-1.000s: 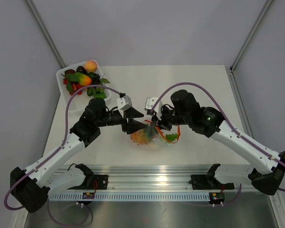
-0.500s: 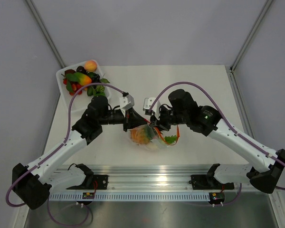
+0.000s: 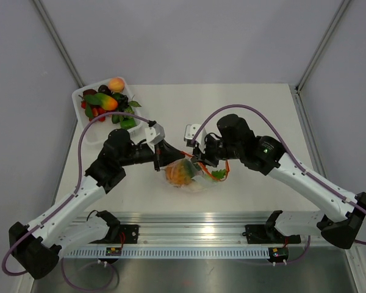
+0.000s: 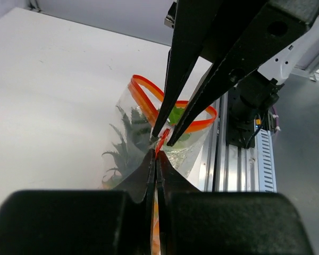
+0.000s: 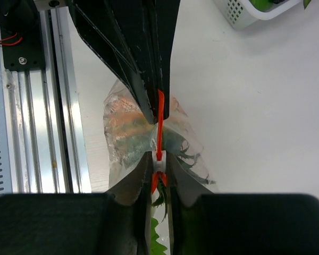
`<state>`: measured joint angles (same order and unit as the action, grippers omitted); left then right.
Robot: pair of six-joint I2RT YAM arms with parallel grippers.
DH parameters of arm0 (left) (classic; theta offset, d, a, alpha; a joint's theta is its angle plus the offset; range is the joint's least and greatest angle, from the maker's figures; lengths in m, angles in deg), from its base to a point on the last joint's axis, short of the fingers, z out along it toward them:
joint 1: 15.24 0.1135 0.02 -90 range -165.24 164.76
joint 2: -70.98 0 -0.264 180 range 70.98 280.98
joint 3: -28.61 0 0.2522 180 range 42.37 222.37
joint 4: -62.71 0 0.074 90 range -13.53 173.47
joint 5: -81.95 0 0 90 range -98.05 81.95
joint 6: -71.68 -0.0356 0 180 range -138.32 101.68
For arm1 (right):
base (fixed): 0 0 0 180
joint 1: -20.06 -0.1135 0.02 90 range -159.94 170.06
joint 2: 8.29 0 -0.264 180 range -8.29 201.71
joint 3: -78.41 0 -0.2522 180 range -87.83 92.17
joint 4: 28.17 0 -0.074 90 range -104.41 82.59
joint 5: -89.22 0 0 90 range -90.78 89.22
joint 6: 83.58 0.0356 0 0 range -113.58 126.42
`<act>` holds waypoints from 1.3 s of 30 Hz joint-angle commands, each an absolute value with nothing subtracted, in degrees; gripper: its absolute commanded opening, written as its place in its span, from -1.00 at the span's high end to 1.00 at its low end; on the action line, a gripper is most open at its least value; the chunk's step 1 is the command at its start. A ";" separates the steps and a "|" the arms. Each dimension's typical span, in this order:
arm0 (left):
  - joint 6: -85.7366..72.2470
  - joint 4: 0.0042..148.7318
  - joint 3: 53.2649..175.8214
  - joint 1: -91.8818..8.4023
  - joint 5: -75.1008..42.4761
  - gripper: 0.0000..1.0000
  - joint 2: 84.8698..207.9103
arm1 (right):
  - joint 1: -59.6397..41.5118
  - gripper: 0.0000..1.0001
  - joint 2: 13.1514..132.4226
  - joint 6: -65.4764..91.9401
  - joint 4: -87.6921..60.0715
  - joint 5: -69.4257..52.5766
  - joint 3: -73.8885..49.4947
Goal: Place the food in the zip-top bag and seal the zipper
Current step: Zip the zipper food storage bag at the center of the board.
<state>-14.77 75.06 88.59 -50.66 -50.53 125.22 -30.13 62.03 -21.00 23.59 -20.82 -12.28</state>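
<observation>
At the zip-top bag (image 3: 193, 184) mouth, left tool (image 4: 156, 155) and right tool (image 5: 158, 160) both clamped tight on the zipper (image 5: 160, 109); I see pineapple (image 3: 180, 173) inside, zipper partly gaping, seal unfinished.

Two white arms (image 3: 64, 206) with black joints (image 3: 114, 154), looping purple cables (image 3: 247, 110) and flat, tapering black fingers (image 4: 135, 183).

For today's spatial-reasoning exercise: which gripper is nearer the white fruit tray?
Left. In the top view, the left gripper pinches the zipper just right of and below the white tray. The right gripper pinches it farther right.
</observation>
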 commanded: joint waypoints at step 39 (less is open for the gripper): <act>-10.85 68.47 86.05 -33.96 -41.19 1.00 122.13 | -28.72 0.88 45.15 -13.54 33.14 -9.93 -20.41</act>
<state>-10.16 72.88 84.98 -36.28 -47.01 121.38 -29.39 48.02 -16.15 28.10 -12.29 -19.69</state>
